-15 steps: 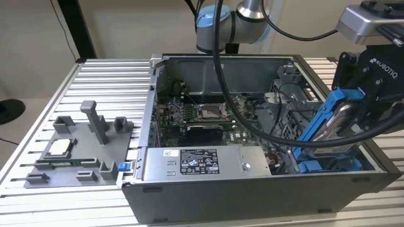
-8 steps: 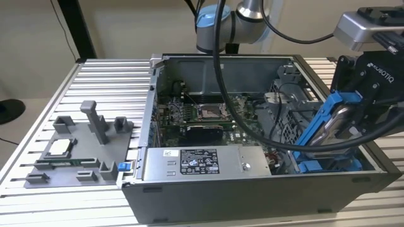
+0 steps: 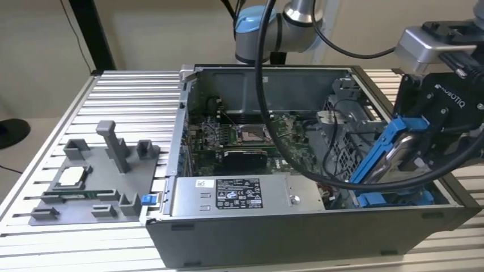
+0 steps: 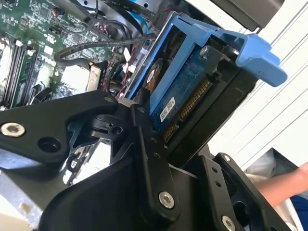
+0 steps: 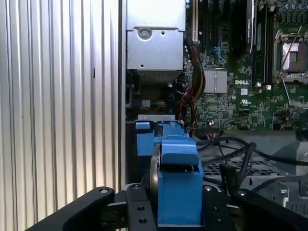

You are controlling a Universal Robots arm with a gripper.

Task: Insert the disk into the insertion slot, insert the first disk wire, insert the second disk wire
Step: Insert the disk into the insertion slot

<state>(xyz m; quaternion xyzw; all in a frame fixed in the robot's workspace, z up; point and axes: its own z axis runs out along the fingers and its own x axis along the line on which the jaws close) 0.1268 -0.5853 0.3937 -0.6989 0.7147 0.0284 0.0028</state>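
Currently the flat silver disk [image 3: 382, 154] in its bright blue plastic carrier is clamped, tilted, by the black gripper [image 3: 420, 154] above the grey sheet-metal insertion slot [image 3: 400, 197] (blue-tabbed), so 1 corner could be jammed on its edge by that tilt.

One ribbed aluminium table [image 3: 128, 93] carried one open grey sheet-metal computer case [image 3: 302, 241] and, near the table's edge at the exterior view's left, one grey plastic fixture tray [image 3: 83, 187]. The case held one green motherboard [image 3: 242, 133] and one grey labelled power-supply box [image 3: 234, 198]. There was one flat silver disk [image 3: 380, 153] in a bright blue carrier frame, one black gripper [image 3: 417, 154], and one person's forearm [image 4: 284, 185].
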